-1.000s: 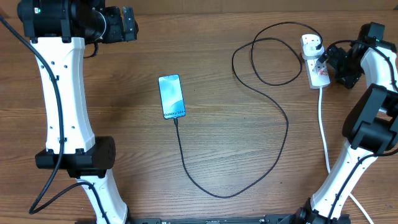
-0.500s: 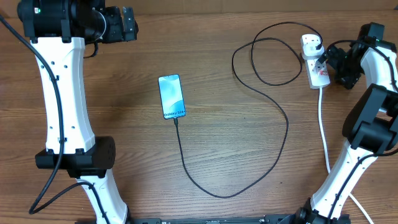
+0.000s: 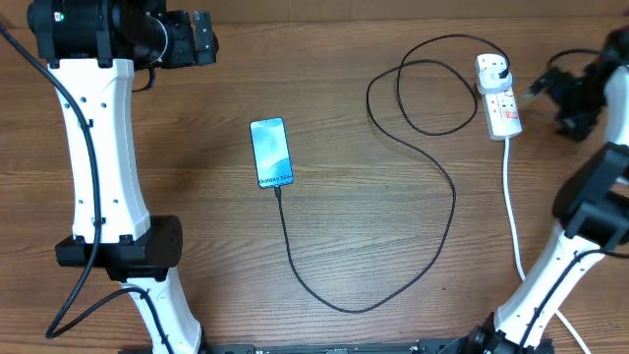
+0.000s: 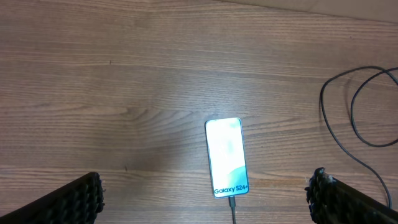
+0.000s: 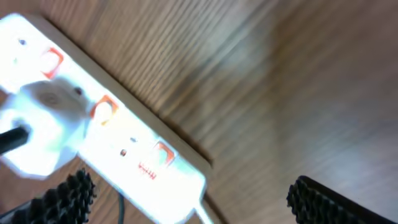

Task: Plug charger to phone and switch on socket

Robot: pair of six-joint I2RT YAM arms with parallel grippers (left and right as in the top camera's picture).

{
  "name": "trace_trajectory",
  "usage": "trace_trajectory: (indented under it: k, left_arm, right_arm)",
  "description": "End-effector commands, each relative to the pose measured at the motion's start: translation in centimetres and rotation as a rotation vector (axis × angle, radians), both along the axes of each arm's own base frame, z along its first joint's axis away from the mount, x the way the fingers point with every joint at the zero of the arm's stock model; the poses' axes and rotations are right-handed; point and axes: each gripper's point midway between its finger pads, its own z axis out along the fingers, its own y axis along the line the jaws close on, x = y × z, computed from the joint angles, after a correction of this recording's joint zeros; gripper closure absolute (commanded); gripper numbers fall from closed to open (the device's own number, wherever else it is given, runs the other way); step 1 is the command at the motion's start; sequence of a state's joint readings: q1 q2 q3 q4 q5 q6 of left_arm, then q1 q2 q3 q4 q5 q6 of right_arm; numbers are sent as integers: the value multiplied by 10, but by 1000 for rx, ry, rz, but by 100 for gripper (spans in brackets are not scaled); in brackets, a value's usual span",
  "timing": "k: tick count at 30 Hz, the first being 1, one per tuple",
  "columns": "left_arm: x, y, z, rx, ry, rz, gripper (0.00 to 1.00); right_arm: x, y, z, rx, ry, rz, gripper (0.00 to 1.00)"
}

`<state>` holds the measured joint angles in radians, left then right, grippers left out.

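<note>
The phone (image 3: 272,151) lies flat mid-table, its blue-teal screen lit; the left wrist view shows it too (image 4: 227,157). The black charger cable (image 3: 447,187) is plugged into the phone's near end, loops across the table and ends at a white plug (image 3: 491,71) seated in the socket strip (image 3: 502,104). The strip also shows in the right wrist view (image 5: 134,152), with orange switches. My right gripper (image 3: 550,93) is open, just right of the strip and clear of it. My left gripper (image 3: 201,39) is open and empty, high at the far left.
The strip's thick white cord (image 3: 511,206) runs down the right side toward the near edge. The cable forms loops (image 3: 418,93) left of the strip. The right arm's base stands at the near right.
My right gripper has drawn back to the right, away from the socket strip. The left arm, phone and cable have not moved.
</note>
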<state>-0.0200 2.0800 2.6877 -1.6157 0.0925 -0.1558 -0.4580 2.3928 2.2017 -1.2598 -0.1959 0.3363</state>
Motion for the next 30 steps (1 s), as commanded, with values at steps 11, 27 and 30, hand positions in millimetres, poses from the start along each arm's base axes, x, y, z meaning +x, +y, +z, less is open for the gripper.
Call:
trace_trajectory:
  k: [11, 27, 30]
  left_arm:
    - [1, 1, -4, 3, 11, 8, 0]
    - [1, 1, -4, 3, 11, 8, 0]
    - [1, 1, -4, 3, 11, 8, 0]
  right_arm:
    - [-54, 70, 276, -160, -474, 278, 0]
    - [-206, 193, 415, -124, -840, 459, 0]
    - [-228, 201, 428, -159, -893, 467, 0]
